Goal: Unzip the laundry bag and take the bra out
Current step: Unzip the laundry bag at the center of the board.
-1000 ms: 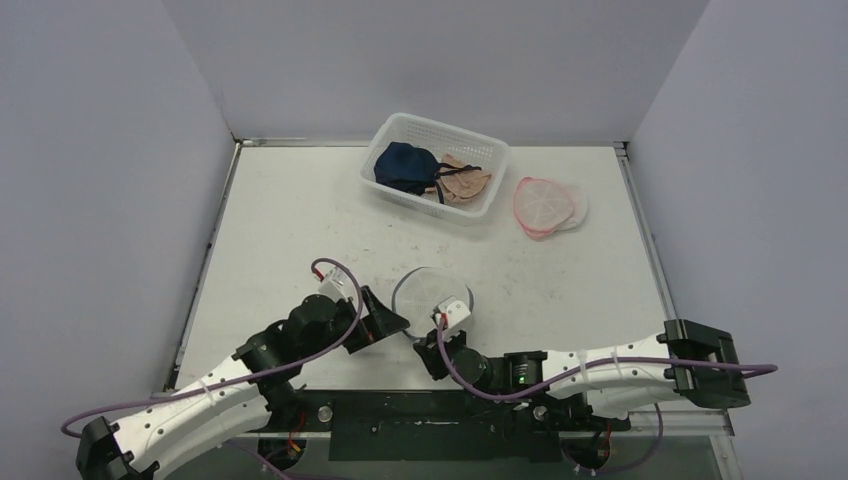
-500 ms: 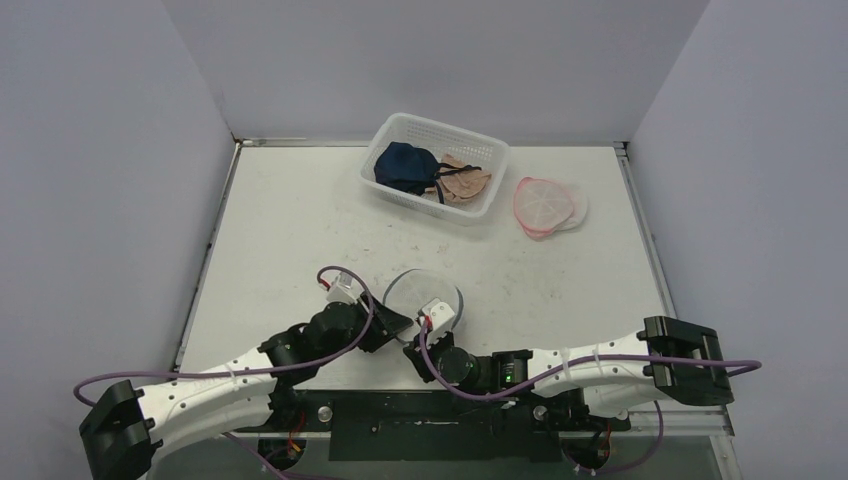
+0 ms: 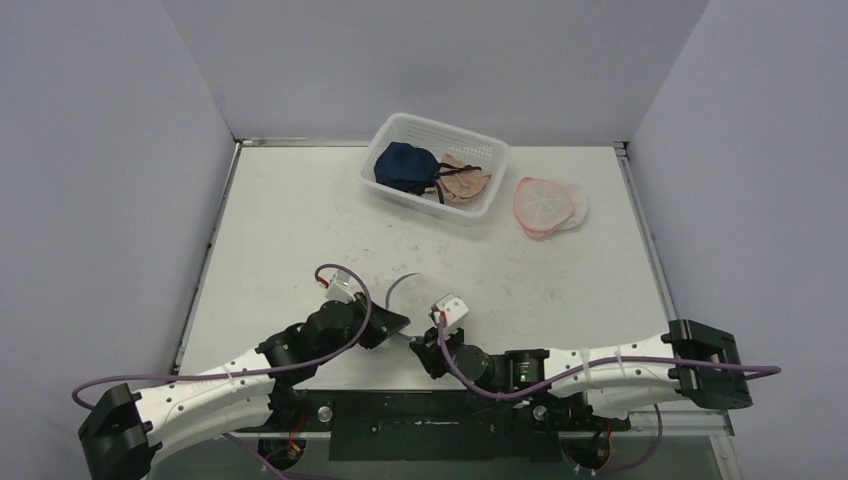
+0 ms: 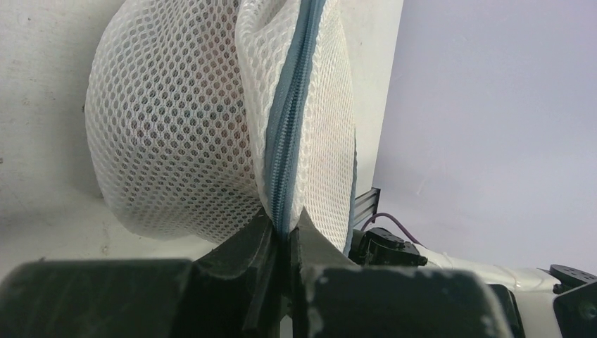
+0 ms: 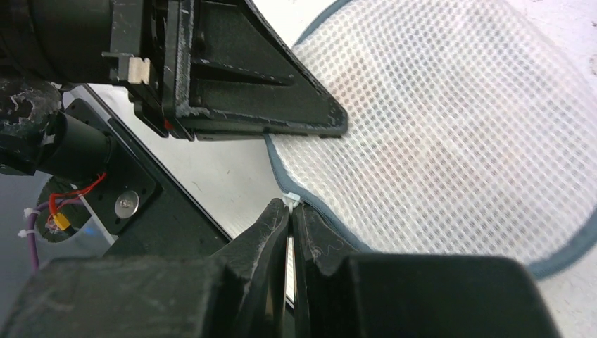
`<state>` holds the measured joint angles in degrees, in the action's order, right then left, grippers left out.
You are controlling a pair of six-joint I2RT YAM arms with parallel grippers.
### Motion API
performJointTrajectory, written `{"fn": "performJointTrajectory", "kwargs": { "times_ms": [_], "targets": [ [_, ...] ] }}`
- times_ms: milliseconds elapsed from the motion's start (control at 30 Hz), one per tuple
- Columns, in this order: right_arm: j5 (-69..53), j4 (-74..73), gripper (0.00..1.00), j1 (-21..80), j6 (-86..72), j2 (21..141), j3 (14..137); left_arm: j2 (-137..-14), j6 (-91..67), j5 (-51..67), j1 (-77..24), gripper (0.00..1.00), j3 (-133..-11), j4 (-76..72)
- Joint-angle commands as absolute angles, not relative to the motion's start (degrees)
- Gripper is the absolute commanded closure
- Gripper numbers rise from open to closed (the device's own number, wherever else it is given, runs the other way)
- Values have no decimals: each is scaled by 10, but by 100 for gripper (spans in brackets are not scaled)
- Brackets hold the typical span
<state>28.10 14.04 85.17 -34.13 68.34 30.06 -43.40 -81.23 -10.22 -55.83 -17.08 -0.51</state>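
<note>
The white mesh laundry bag (image 3: 410, 290) with a grey-blue zipper (image 4: 292, 120) lies near the table's front edge, between my two grippers and partly hidden by them from above. My left gripper (image 3: 398, 322) (image 4: 285, 229) is shut on the bag's zipper seam, and the mesh (image 4: 176, 134) bulges up beyond its fingertips. My right gripper (image 3: 425, 347) (image 5: 291, 211) is shut on the small white zipper pull (image 5: 291, 200) at the bag's near rim. The bra shows only as a faint beige patch (image 5: 366, 77) through the mesh (image 5: 450, 148).
A white basket (image 3: 400, 128) at the back holds navy (image 3: 403, 165) and beige (image 3: 463, 183) garments. A pink-rimmed mesh bag (image 3: 545, 203) lies to its right. The black mounting rail (image 3: 430, 412) runs along the table's front edge. Grey walls close in the table.
My left gripper has closed from wide open onto the bag's zipper seam. The bag has bunched up and looks smaller from above. The right gripper stays shut on the pull.
</note>
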Motion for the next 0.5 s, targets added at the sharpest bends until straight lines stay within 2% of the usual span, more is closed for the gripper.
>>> {"fn": "performJointTrajectory", "kwargs": {
  "times_ms": [0,233,467],
  "targets": [
    [326,99,95,851,-355,623,272,-437,-782,-86,-538,100,-194,-20],
    [364,24,95,851,-380,544,242,-462,-760,-32,-511,100,-197,-56],
    [387,-35,95,861,-380,474,231,-570,-680,83,-489,100,-263,-108]
  ]
}}
